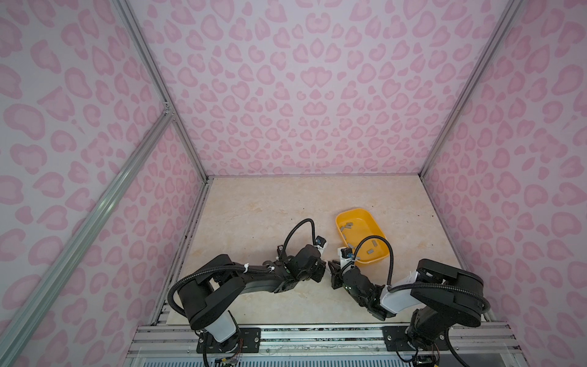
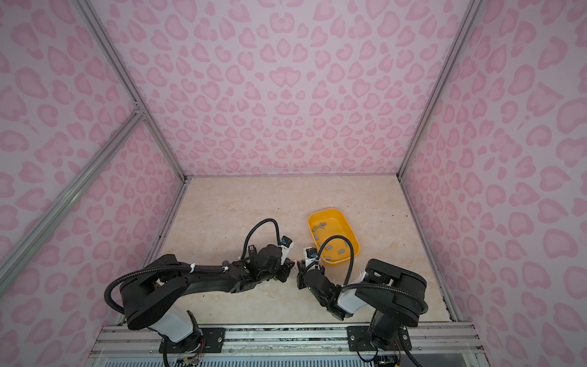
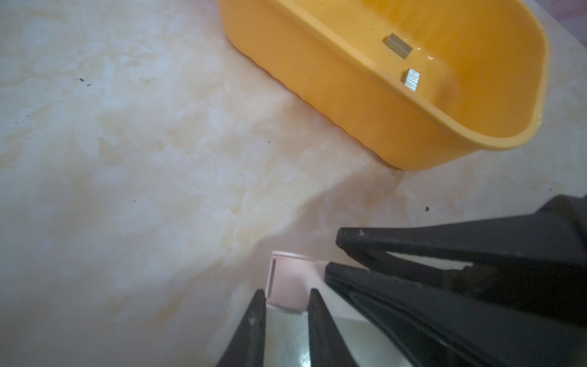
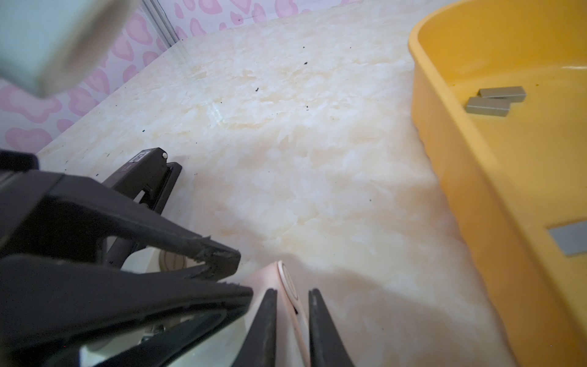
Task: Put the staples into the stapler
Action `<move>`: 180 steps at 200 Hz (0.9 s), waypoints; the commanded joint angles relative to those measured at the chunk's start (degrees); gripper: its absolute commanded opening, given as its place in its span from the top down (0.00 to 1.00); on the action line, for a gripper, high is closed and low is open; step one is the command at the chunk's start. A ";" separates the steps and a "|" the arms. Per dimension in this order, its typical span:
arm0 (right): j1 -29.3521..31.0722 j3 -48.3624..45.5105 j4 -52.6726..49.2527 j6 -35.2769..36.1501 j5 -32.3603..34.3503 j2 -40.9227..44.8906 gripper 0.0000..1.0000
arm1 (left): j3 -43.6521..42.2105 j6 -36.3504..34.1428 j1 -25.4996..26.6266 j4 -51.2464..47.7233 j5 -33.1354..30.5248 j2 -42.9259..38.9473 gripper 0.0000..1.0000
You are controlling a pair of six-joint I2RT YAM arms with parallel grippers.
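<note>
Pink stapler (image 4: 287, 286) clamped in both jaws; round emblem (image 4: 173, 262) illegible

In both top views the pale pink plastic stapler (image 3: 290, 281) is mostly hidden between the left gripper (image 1: 321, 270) and right gripper (image 1: 332, 270). Wrist views catch only one end of it, the rest is cut off at the frame edge. Small grey metal staple strips (image 1: 346, 226) lie in the tray. The black corrugated cable (image 1: 376, 236) covers part of the yellow plastic tray (image 1: 371, 222). There's a blurred pale block (image 4: 47, 41) close to the right wrist lens, can't ID.
</note>
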State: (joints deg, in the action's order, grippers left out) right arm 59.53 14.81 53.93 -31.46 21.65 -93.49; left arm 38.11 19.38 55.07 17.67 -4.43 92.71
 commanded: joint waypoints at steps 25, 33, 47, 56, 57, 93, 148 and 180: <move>0.08 3.43 -20.10 2.40 -0.64 5.22 0.77 | 0.72 -0.77 -0.05 0.45 -2.29 -2.37 0.74; 0.09 4.79 -23.15 3.01 0.10 7.59 0.74 | 1.30 -1.07 -0.05 -0.67 -3.39 -3.53 0.73; 0.06 7.43 -28.98 3.81 2.02 12.54 0.67 | 2.34 -1.56 -0.05 -2.87 -5.60 -6.60 0.72; 0.07 9.41 -33.33 4.04 3.50 16.01 0.61 | 2.87 -1.71 -0.05 -4.14 -6.92 -9.29 0.70; 0.07 9.65 -33.92 4.04 3.71 16.39 0.61 | 2.86 -1.71 -0.05 -4.27 -7.09 -9.60 0.70; -1.23 18.13 -53.69 0.35 10.12 29.42 0.39 | 5.50 -2.17 -0.05 -12.36 -16.88 -22.74 0.49; -14.61 24.41 -63.70 -5.55 14.41 39.83 0.14 | 9.26 2.70 -4.07 -22.63 -39.47 -35.96 0.08; -29.52 23.60 -56.66 -0.15 8.32 40.39 0.04 | 8.77 -6.62 -9.53 -22.67 -40.70 -35.04 0.09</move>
State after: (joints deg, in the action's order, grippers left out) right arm 38.22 38.76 -4.58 -34.68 33.80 -52.86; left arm 46.89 18.44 48.97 -2.04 -39.42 57.25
